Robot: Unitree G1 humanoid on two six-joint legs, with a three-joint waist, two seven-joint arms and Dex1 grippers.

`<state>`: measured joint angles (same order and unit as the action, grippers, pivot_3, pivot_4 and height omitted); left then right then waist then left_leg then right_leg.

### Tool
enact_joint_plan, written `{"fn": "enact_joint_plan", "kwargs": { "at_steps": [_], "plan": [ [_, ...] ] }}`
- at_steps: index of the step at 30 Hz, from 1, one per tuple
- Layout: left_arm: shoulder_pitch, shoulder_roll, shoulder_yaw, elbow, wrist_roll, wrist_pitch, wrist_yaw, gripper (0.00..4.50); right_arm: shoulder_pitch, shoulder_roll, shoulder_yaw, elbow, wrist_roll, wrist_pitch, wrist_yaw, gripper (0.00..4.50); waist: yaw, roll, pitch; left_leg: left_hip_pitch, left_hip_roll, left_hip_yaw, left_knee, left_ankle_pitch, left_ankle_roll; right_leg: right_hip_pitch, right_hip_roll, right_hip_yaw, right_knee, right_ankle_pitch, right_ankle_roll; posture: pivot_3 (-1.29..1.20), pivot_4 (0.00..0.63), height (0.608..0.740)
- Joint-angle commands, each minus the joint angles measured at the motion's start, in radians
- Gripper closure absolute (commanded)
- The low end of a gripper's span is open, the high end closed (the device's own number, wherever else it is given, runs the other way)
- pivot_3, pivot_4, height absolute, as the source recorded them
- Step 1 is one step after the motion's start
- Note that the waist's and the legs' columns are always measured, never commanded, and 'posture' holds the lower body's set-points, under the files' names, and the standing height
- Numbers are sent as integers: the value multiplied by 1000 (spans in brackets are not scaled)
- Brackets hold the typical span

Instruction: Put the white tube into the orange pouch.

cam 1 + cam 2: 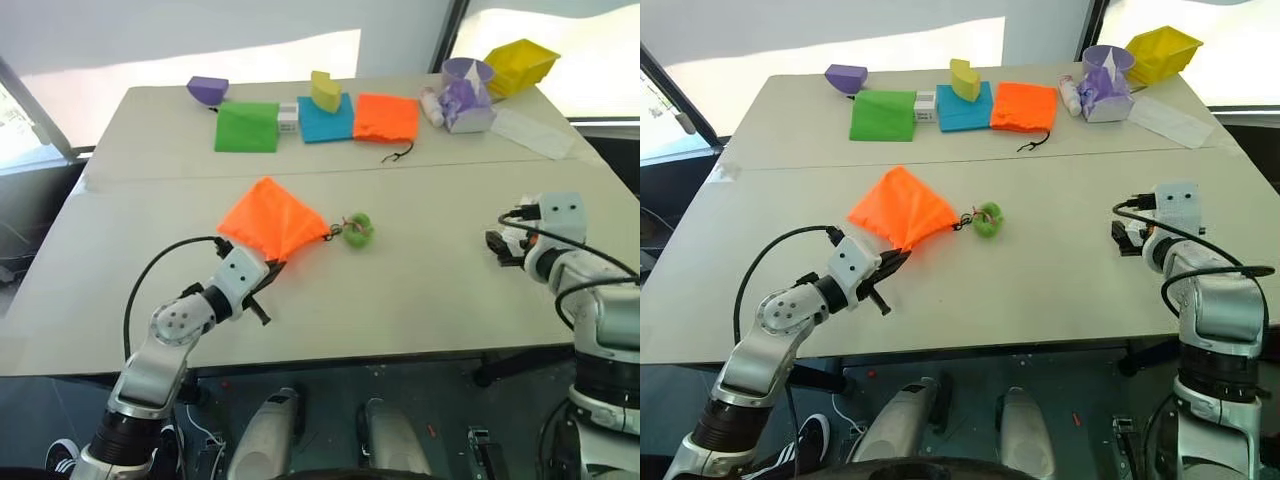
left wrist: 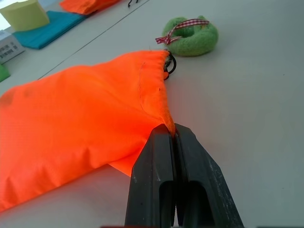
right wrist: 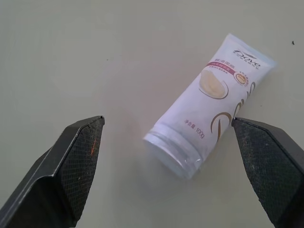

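Left gripper (image 2: 173, 137) pinches the orange pouch (image 1: 272, 222) rim. Right gripper (image 3: 166, 137), spread empty, hovers above the white tube (image 3: 209, 102): probably light, slick, squashy; grasp mid-body.

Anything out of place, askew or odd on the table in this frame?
Nothing spilled or damaged. The white tube lies flat on the table, apart from the open right gripper. The left gripper, shut, pinches the orange pouch by one edge, leaving it slightly crumpled.
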<state>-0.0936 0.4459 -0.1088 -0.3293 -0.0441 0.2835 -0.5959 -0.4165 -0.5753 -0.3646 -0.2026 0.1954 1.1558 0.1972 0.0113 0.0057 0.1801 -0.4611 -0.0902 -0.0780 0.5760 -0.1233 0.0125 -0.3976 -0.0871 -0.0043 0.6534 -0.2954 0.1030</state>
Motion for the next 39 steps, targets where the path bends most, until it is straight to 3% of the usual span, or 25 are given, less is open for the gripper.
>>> {"fn": "enact_joint_plan", "kwargs": {
  "at_steps": [1,20,25,26,30,32,34,37,39],
  "plan": [
    [1,-3,-9,-20,-2,-30,4,4449,-49,16,-39,21,17,51,-19,0,0,0,0,0,0,0,0,0,0,0,0,0,0,0,0,0,150,740],
    [29,3,-8,-57,-4,-40,18,4449,-177,101,-97,295,-24,-39,-173,0,-4,0,0,0,0,1,0,0,0,2,1,0,-1,0,0,0,150,740],
    [28,4,-12,-54,-4,-42,16,4500,-172,93,-68,311,-25,-56,-164,2406,-2,0,0,0,0,1,0,0,1,2,1,0,-1,0,0,0,150,740],
    [28,4,-11,-54,-5,-41,15,4500,-166,92,-64,309,-27,-57,-163,2701,-2,0,0,0,0,1,0,0,1,3,1,0,-1,0,0,0,150,740],
    [27,4,-13,-52,-5,-39,15,4500,-152,88,-61,297,-20,-60,-152,2701,-2,0,0,0,0,1,0,0,0,3,1,0,-1,0,0,0,150,740],
    [28,4,-12,-51,-5,-39,16,4500,-153,87,-50,265,15,-94,-92,2701,-2,0,0,0,0,1,0,0,0,3,1,0,-1,0,0,0,150,740],
    [29,5,-12,-51,-4,-39,16,4500,-117,42,50,193,46,-210,82,2701,-4,1,0,0,0,1,0,0,0,3,1,0,-1,0,0,0,150,740],
    [28,3,-10,-52,-6,-41,19,4500,20,-80,158,-30,220,-238,460,2701,-8,2,1,-1,0,1,0,1,1,2,1,0,-1,0,0,0,150,740],
    [29,4,-8,-51,-3,-38,22,4500,92,-155,197,-131,300,-222,596,2701,-6,1,1,-1,1,0,0,1,3,2,1,-1,-1,-1,2,0,150,740]
  ]
}}
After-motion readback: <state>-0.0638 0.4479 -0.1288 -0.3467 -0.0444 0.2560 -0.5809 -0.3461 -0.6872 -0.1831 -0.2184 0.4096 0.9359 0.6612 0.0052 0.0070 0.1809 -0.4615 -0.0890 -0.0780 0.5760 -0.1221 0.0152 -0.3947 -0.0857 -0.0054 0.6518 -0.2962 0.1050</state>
